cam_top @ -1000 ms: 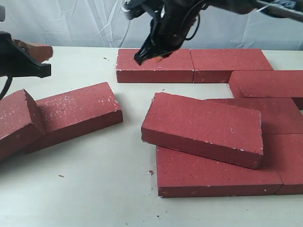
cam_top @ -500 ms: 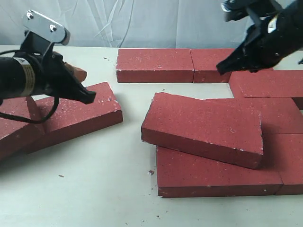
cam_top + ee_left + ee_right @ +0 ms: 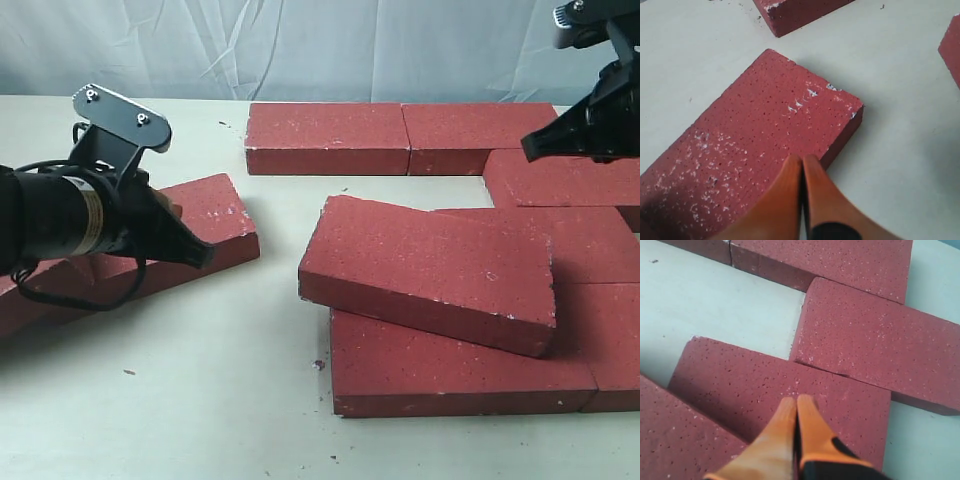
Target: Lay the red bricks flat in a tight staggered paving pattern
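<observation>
Bricks: dark-red, rough, white-speckled rectangular paving bricks; some laid flat at back & right, pattern not tight yet.
Back row: two bricks end to end, touching.
Tilted brick: front-right, lying askew on top of flat ones, so not flat.
Loose brick: left side, well apart from the pack, angled on pale tabletop.
Left claw: orange fingers pinched together, holding nothing.
Left change: 1 s ago parked at far left edge; now swung in & dropped over loose brick. Wrist cam puts it at the brick's long edge nr a corner; touching or not, can't tell.
Right claw: also closed tight, empty.
Right change: was over middle of back row; has pulled away to far right, now above right-hand bricks.
Bricks moved?: none, far as I can see.
Meaning: prob. a hand-over. Right clears out, left lines up to shove loose brick toward pack w/ closed tips. Tilted brick still to be sorted; task looks under half done.
</observation>
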You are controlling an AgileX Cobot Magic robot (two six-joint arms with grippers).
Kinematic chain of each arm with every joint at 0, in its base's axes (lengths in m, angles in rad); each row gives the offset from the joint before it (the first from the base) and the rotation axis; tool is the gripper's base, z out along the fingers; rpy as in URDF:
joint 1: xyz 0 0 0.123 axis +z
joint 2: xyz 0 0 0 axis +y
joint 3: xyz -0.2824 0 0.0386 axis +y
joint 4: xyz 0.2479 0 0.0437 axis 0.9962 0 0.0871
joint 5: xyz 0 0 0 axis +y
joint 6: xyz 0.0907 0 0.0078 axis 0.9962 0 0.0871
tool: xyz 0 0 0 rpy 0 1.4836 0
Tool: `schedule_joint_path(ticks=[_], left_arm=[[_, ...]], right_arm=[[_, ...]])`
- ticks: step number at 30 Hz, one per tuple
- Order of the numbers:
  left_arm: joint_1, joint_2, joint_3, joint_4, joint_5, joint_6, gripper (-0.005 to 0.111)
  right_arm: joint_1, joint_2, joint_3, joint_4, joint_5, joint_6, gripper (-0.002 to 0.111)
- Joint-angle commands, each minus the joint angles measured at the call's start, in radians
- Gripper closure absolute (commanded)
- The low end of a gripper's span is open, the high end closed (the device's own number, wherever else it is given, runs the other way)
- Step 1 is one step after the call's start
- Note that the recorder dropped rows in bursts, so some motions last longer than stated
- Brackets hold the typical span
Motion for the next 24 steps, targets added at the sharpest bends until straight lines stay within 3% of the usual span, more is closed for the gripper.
schedule_joint_path(ticks=[1, 7, 13, 18, 24], left_arm=[[-0.008, -0.004, 0.006, -0.093, 0.032, 0.065, 0.107], [-0.008, -0.004, 0.006, -0.175, 0.159, 0.194, 0.107], [-0.008, -0.004, 0.006, -0.247, 0.118, 0.257, 0.107], [-0.008, -0.004, -0.017, -0.335, 0.14, 0.343, 0.107], [-0.008, -0.004, -0.035, -0.468, 0.215, 0.497, 0.107]], right_arm=[[-0.007, -0.009, 0.002, -0.053, 0.006, 0.001, 0.109], [-0.007, -0.017, 0.022, -0.202, 0.031, 0.149, 0.109], [-0.007, -0.068, 0.14, -0.523, 0.032, 0.484, 0.109], [-0.028, -0.071, 0.154, -0.552, -0.005, 0.507, 0.109], [-0.146, -0.034, 0.158, -0.487, -0.002, 0.494, 0.109]])
